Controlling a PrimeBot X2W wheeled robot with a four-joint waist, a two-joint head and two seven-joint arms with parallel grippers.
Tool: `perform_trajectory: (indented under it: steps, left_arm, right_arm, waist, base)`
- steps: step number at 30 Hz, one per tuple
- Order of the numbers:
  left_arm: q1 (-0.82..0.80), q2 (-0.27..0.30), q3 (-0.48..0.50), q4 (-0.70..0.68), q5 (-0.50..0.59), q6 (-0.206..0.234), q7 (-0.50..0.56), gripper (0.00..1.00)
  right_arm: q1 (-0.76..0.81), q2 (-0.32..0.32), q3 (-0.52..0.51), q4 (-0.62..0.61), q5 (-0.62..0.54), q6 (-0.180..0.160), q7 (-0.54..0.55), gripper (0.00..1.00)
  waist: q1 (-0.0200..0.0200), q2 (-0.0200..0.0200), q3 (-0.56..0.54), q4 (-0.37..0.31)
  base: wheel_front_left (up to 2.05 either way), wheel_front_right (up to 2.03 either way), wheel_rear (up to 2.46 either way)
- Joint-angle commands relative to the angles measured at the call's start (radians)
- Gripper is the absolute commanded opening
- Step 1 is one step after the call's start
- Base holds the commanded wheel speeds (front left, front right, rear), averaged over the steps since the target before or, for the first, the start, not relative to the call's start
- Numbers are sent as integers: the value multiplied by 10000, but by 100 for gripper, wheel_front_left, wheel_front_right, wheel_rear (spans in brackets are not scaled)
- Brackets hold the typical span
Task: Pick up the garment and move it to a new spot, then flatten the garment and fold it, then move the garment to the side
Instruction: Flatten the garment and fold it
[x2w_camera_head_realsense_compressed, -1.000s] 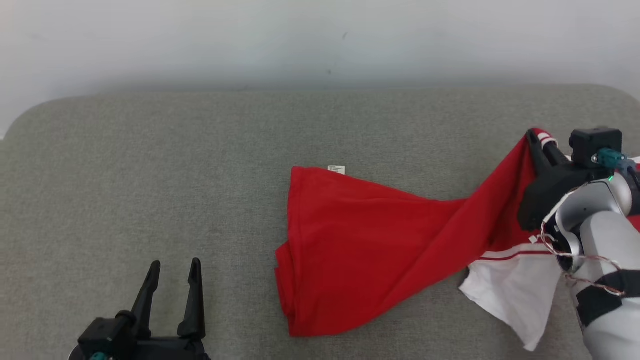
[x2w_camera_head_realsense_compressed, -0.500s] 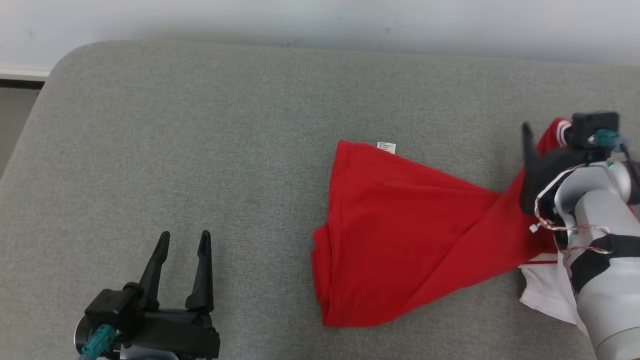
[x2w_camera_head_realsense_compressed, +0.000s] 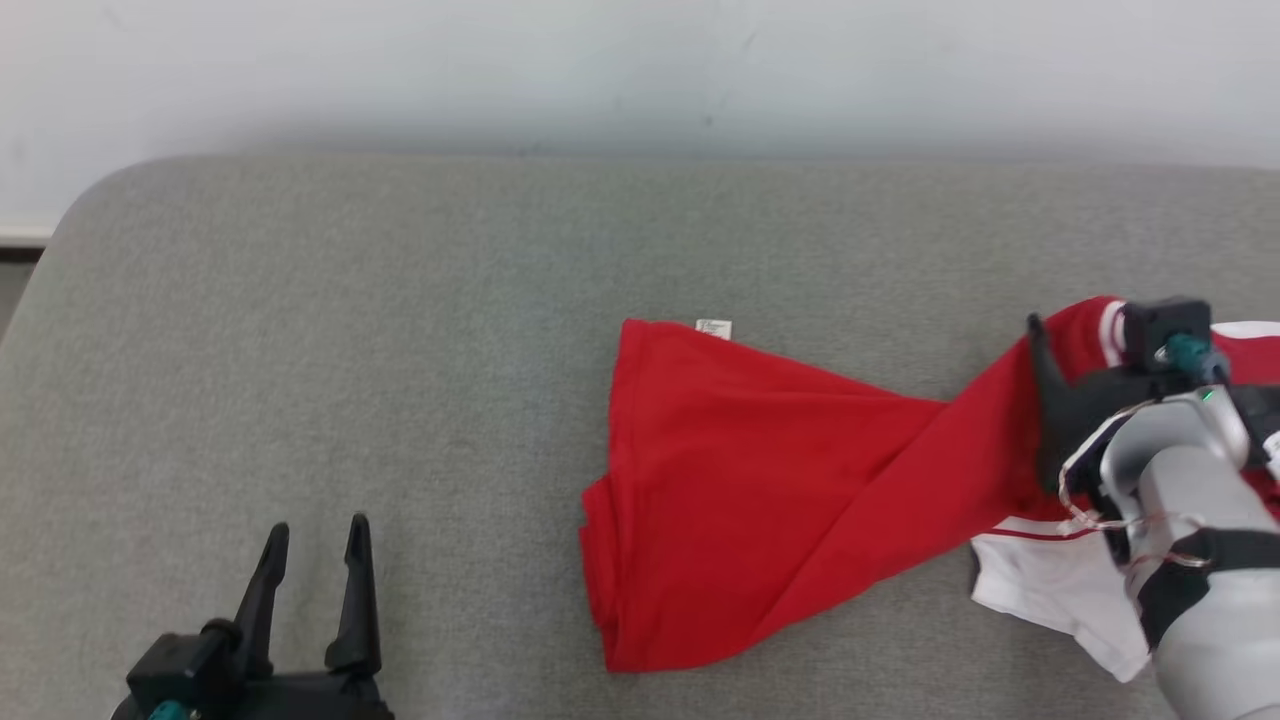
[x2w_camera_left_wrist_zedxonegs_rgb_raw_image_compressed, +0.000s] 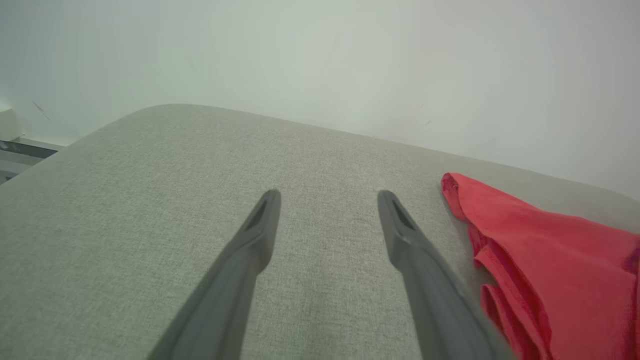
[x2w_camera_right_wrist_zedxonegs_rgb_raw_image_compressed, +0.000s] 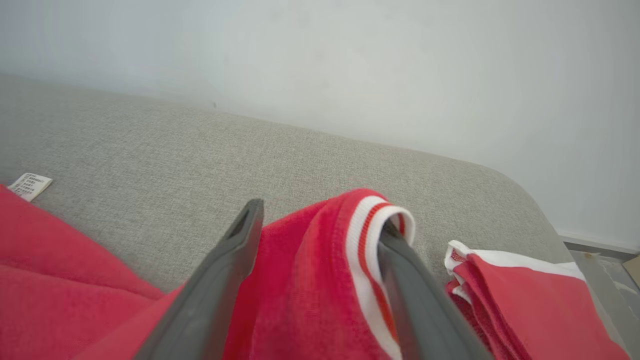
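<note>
Now the right gripper (x2w_camera_right_wrist_zedxonegs_rgb_raw_image_compressed: 320, 215) has opened up. A second ago its two dark fingers were pinched shut on the striped edge (x2w_camera_right_wrist_zedxonegs_rgb_raw_image_compressed: 375, 225) of the red shirt (x2w_camera_head_realsense_compressed: 760, 500) and held it up. In the right wrist view the fingers stand wide apart. The red cloth sits loose between them, and the stripy edge hangs over one finger. So it has let go, but the shirt is not off the finger yet.

The shirt lies on the grey cushion (x2w_camera_head_realsense_compressed: 400, 350), on the right side. Its body is spread out in a fan shape, with a small white tag (x2w_camera_head_realsense_compressed: 713, 328) at the far corner. A white part (x2w_camera_head_realsense_compressed: 1040, 590) is bunched up under the right arm. The shirt looks a bit different in the head view, but the camera moved, so I can't say the shirt slid.

The left gripper (x2w_camera_head_realsense_compressed: 318, 527) is open too. It holds nothing and waits well apart from the shirt.

I think the move to a new spot is done. Flattening comes next, as the cloth is twisted and wrinkly.
</note>
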Motion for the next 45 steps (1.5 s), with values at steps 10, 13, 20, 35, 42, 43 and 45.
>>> perform_trajectory:
  steps: [10,13,20,35,42,43,45]
  left_arm:
    - [1051,3,401,-23,18,19,-6,100]
    - [1177,3,406,-79,-18,58,-6,100]
    - [1485,4,436,-179,-111,189,-6,100]
    - [2103,2,335,-423,-111,316,-6,100]
    - [2133,2,104,-455,-162,354,-6,100]
    - [2133,2,104,-455,-162,354,-6,100]
    - [2084,2,-36,-409,-114,323,-6,100]
  right_arm:
    - [2312,154,1042,-2077,1636,-26,-324,100]
    - [3080,47,1222,-3206,1549,-26,-624,100]
    - [5113,102,1434,-6139,977,-26,-1138,100]
    - [7548,1108,909,-8441,807,-26,-1329,100]
    - [7596,1316,771,-8450,717,-26,-1332,100]
    - [7596,1316,771,-8450,717,-26,-1332,100]
    - [7565,1340,735,-8464,696,-26,-1333,100]
  waist:
    - [0,-1,-1537,-1298]
    - [0,-1,-1648,-1413]
    - [0,-1,-1860,-1671]
    - [0,-1,-2119,-1738]
    - [0,-1,-2087,-1718]
    - [0,-1,-2087,-1718]
    - [0,-1,-2064,-1728]
  base:
    - [0,0,0]
    - [0,0,0]
    - [0,0,0]
    - [0,0,0]
    - [0,0,0]
    - [0,0,0]
    - [0,0,0]
